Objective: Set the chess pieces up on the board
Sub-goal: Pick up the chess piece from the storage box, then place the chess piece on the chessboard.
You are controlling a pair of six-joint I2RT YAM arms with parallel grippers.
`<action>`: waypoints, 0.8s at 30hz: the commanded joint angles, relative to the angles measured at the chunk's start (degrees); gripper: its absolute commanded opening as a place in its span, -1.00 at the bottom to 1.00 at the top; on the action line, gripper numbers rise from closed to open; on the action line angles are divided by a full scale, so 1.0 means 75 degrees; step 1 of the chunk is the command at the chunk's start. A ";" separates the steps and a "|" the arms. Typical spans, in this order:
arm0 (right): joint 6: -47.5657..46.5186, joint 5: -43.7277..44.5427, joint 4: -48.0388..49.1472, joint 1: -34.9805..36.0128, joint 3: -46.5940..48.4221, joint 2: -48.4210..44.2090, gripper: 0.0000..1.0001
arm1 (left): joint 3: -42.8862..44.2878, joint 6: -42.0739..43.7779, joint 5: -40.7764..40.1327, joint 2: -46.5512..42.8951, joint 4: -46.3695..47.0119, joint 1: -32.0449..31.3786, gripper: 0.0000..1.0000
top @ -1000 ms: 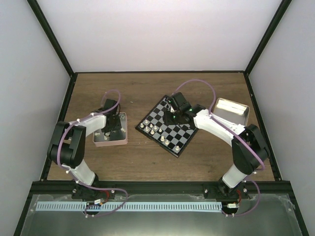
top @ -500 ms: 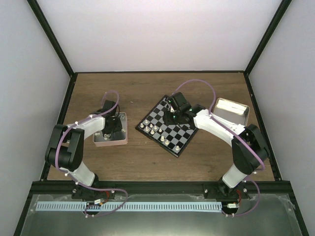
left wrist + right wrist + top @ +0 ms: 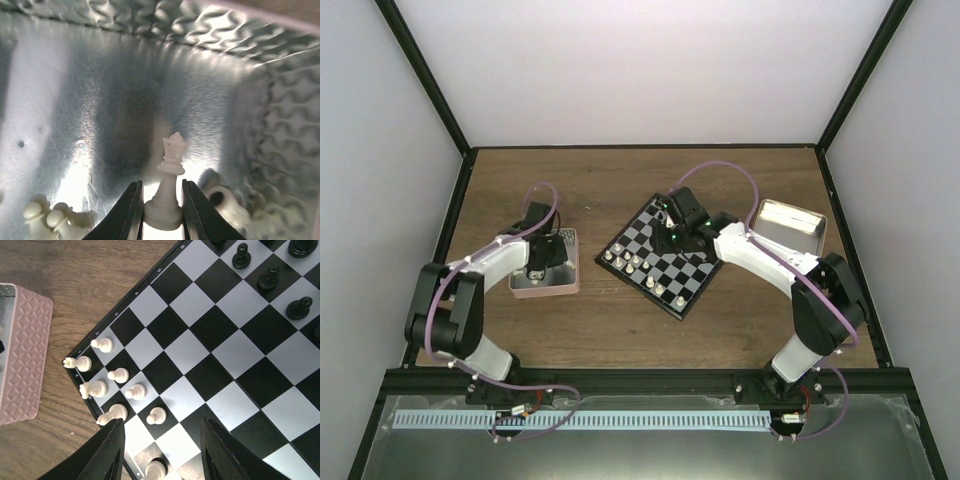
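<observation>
Clamping the round base of 1 cream-white piece (image 3: 170, 165) from both sides, the left gripper (image 3: 161, 184) has its 2 dark fingers (image 3: 129, 212) drawn narrow, and each touches the foot of the figure. The piece stands upright between them with its crowned head above the fingertips. It sits low inside the pink tray (image 3: 567, 286), whose silvery floor shines under it. A few more cream-white pieces (image 3: 47, 217) lie loose just left of the fingers, and another lies on its side just to their right, with the tray's dimpled wall beyond. On the other side of the table (image 3: 620, 330), the right gripper (image 3: 162, 422) hangs over the board (image 3: 200, 355) with its fingers spread wide and nothing between them. Bare black and pale squares show in the gap. In the right wrist view, 1 white pawn (image 3: 156, 415) stands on a square between the 2 fingertips, and it is apart from both. Around it, white chess pieces (image 3: 118, 375) cluster at the board's corner nearest the pink tray, all standing. Farther across the checks, several black chess pieces (image 3: 270, 277) stand by the opposite edge. Beyond the right arm, an open tin (image 3: 790, 222) with a silvery inside rests near the board's far right side.
</observation>
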 commanded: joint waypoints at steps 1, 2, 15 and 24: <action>0.0099 -0.0462 0.0341 -0.0044 -0.0055 -0.0452 -0.14 | 0.0113 0.0098 0.0468 -0.0929 0.0135 -0.0051 -0.74; 0.0093 -0.0643 0.0461 -0.0099 -0.0087 -0.0545 -0.14 | 0.0138 0.0144 0.0644 -0.1117 0.0189 -0.0062 -0.74; -0.0369 -0.3283 0.2560 -0.0376 -0.0583 -0.2553 0.21 | -0.0117 0.0426 0.5131 -0.3071 0.2744 -0.0612 -0.73; -0.0219 -0.4253 0.2467 -0.0374 0.0147 -0.2581 0.33 | 0.0000 0.0846 0.6725 -0.3536 0.3502 -0.1471 -0.74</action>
